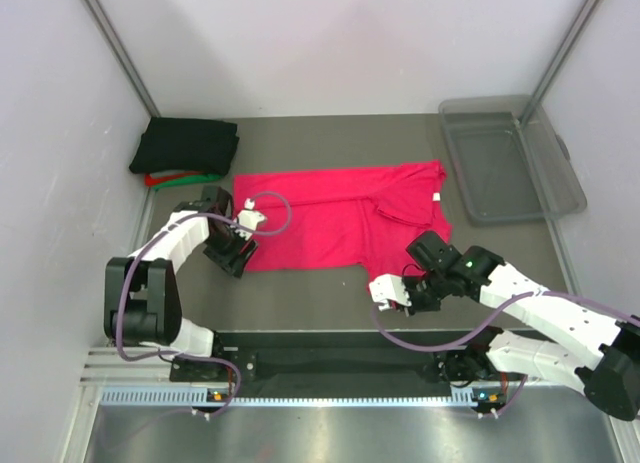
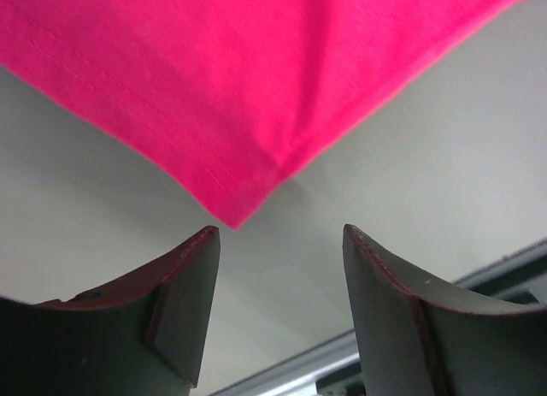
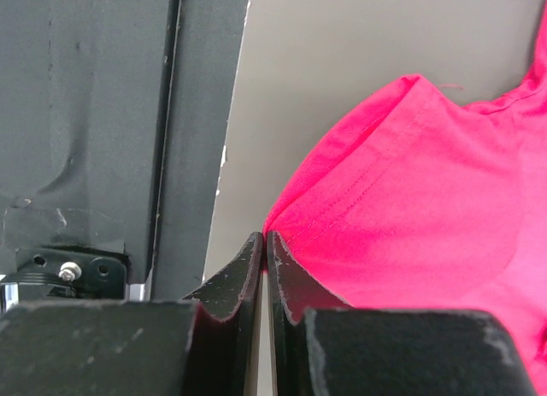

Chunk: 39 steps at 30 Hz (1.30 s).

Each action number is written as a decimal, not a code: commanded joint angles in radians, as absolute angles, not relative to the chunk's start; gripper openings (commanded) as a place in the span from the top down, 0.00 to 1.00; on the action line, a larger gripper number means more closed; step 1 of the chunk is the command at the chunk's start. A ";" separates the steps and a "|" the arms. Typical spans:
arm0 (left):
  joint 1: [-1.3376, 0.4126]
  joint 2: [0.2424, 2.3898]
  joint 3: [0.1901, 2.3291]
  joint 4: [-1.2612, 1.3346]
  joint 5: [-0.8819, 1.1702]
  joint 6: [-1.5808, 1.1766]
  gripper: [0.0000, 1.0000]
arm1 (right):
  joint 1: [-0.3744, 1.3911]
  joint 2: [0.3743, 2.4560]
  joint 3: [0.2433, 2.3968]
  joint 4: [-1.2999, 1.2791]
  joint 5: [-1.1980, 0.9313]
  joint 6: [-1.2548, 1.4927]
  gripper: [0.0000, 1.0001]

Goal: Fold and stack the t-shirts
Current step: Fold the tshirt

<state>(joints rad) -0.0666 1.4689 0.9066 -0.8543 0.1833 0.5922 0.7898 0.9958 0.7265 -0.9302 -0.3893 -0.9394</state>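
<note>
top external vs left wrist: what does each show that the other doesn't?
Only top external: the folded stack far left with black on top, the clear bin far right, the right arm, and the whole partly folded pink-red t-shirt. Only left wrist: the left fingers apart with nothing between them, and the shirt's corner just beyond their tips. Both: that shirt and the grey table.

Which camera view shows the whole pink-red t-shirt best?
The top external view: the pink-red t-shirt lies there partly folded, whole in view. The left wrist view shows only one corner, the right wrist view only a stitched edge.
</note>
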 commanded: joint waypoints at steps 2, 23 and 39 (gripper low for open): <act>-0.069 1.526 0.905 -0.756 0.167 0.568 0.36 | 0.796 0.983 0.712 -0.917 -0.405 -0.931 0.97; -0.069 1.614 0.911 -0.739 0.138 0.540 1.00 | 0.741 0.934 0.724 -0.885 -0.304 -0.891 0.99; -0.081 1.580 1.064 -0.804 0.187 0.499 1.00 | 0.413 1.172 1.000 -0.747 -0.288 -0.888 1.00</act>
<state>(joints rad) -0.0776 1.6142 1.0100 -0.7979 0.1680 0.5201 0.4522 1.1328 0.9302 -0.8196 -0.2634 -0.8948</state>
